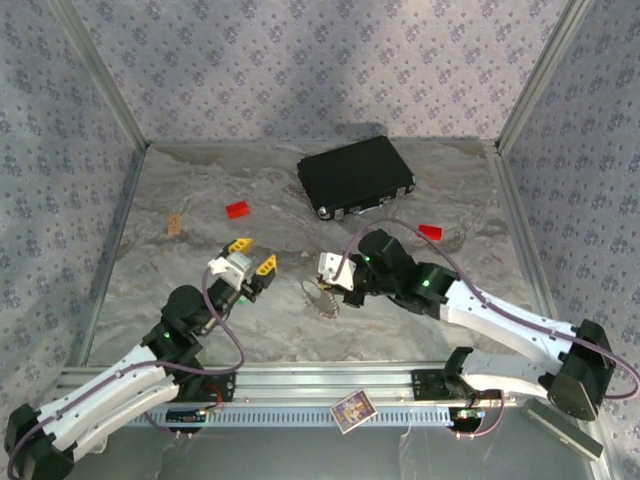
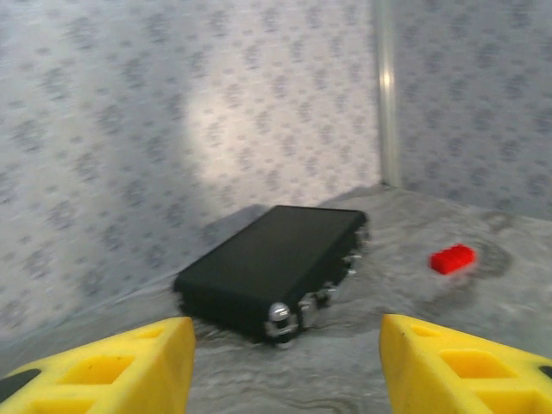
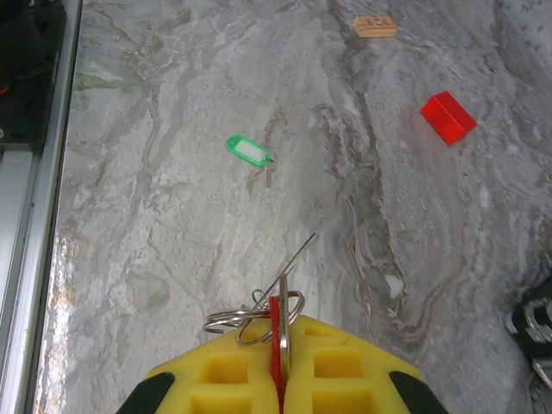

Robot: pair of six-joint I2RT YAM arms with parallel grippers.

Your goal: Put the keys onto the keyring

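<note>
Grey marbled worktop, patterned walls on three sides. I see the green key (image 3: 248,151) lying flat and loose on the worktop, to the left of the right jaws and well apart from them. Its long axis runs roughly near to far, so it lies crosswise to the line from those jaws. The red key (image 3: 276,336) is pinched on edge between the closed right jaws. The keyring (image 3: 254,315) coils sit just at their tips, touching the red tag; I cannot tell whether that key is already threaded on. The left jaws stand wide apart with nothing between them, raised and facing far toward the black case (image 2: 272,267) and a red block (image 2: 453,258). The green key lies on the left arm's side, so I judge that arm the nearer one. My next move would be to lower the left jaws over the tag's short width, then bring it right to the held ring. Another red block (image 3: 448,116) and a wooden chip (image 3: 375,26) sit further left, clear of that path
</note>
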